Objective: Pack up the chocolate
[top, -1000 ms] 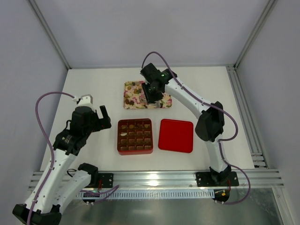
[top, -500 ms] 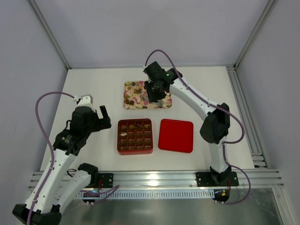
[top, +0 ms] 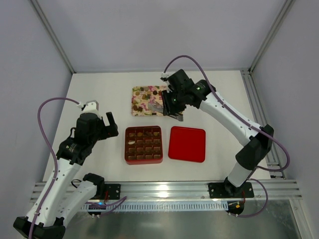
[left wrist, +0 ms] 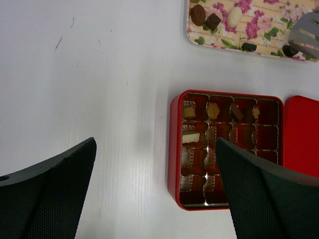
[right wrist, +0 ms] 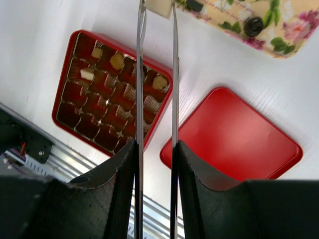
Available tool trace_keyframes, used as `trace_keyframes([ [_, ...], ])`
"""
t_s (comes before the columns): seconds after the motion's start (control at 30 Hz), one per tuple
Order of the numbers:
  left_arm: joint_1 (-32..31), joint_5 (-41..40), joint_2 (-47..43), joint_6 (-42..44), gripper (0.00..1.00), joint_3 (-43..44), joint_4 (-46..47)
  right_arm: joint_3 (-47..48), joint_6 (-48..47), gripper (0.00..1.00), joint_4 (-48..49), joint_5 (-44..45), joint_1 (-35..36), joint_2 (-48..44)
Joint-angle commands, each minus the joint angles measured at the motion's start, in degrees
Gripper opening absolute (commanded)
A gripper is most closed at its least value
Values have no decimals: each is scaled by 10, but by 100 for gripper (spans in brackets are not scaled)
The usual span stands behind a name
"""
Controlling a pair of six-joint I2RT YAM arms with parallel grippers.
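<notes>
A whitish chocolate (right wrist: 158, 7) is pinched between the thin metal blades of my right gripper (right wrist: 157, 20), which is shut on it. That gripper (top: 168, 110) hangs above the near edge of the floral tray (top: 142, 105). More chocolate pieces (left wrist: 213, 21) lie on the tray. The open red box (top: 143, 145) has a brown gridded insert, with several pieces (left wrist: 213, 110) in its far rows. My left gripper (left wrist: 154, 199) is open, to the left of the box (left wrist: 174, 149) and above bare table, with nothing between its fingers.
The red lid (top: 187, 144) lies flat just right of the box. Grey walls enclose the white table, and a metal rail (top: 164, 190) runs along its near edge.
My right arm has swung right and toward the near side, carrying the whitish piece from over the tray's middle to its near edge. The left arm has not moved.
</notes>
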Motion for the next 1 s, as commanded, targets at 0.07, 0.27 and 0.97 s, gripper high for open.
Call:
trace_keyframes([
  [0.07, 2, -14, -5, -4, 100, 4, 13, -63, 21, 38, 35, -34, 41, -77],
  [0.27, 2, -14, -5, -4, 100, 4, 13, -117, 46, 38, 45, -26, 100, -120],
  [0.97, 1, -16, -6, -3, 100, 4, 12, -135, 60, 42, 59, -18, 165, -66],
])
